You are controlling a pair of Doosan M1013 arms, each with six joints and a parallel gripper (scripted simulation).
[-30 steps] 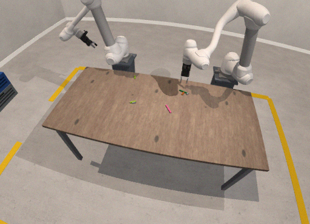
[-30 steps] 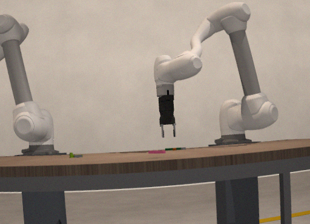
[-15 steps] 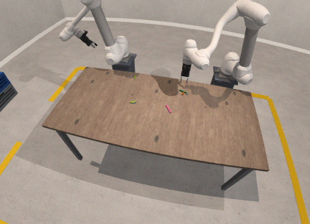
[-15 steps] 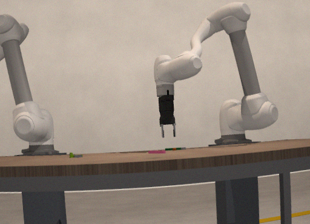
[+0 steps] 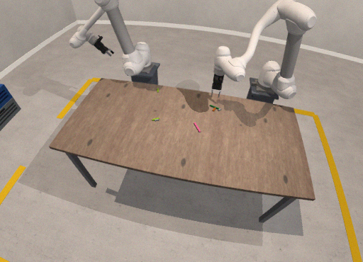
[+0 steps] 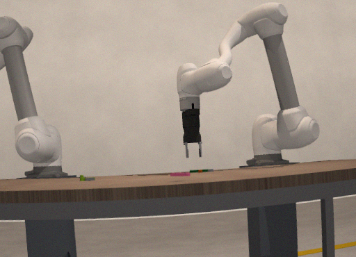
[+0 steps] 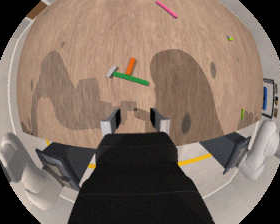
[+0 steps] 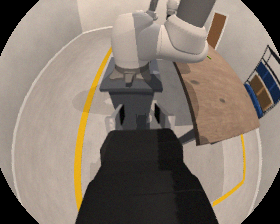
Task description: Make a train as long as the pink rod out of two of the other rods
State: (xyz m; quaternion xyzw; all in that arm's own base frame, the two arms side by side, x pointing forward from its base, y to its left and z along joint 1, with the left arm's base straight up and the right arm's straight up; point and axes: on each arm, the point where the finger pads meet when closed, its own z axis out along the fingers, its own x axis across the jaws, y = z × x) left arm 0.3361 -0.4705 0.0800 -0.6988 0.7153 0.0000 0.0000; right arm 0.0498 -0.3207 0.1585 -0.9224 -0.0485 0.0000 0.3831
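The pink rod (image 5: 197, 127) (image 6: 180, 174) (image 7: 166, 9) lies alone near the table's middle. The green rod (image 5: 213, 106) (image 7: 131, 78) lies flat towards the back. The orange rod (image 7: 131, 66) lies at an angle at the green rod's side, and a grey rod (image 7: 112, 71) lies across its end. A lime rod (image 5: 155, 119) lies left of the pink one with a small greyish piece beside it. Another lime piece (image 5: 158, 90) (image 7: 242, 114) lies near the back edge. My left gripper (image 5: 215, 95) (image 6: 193, 156) (image 7: 135, 114) is open and empty above the table's back part. My right gripper (image 5: 110, 54) (image 8: 139, 110) is open and empty.
My right gripper hangs beyond the back edge of the wooden table (image 5: 142, 146) (image 8: 221, 115), off to the left in the top view. Both arm bases stand behind the table. Arm shadows fall across its back part.
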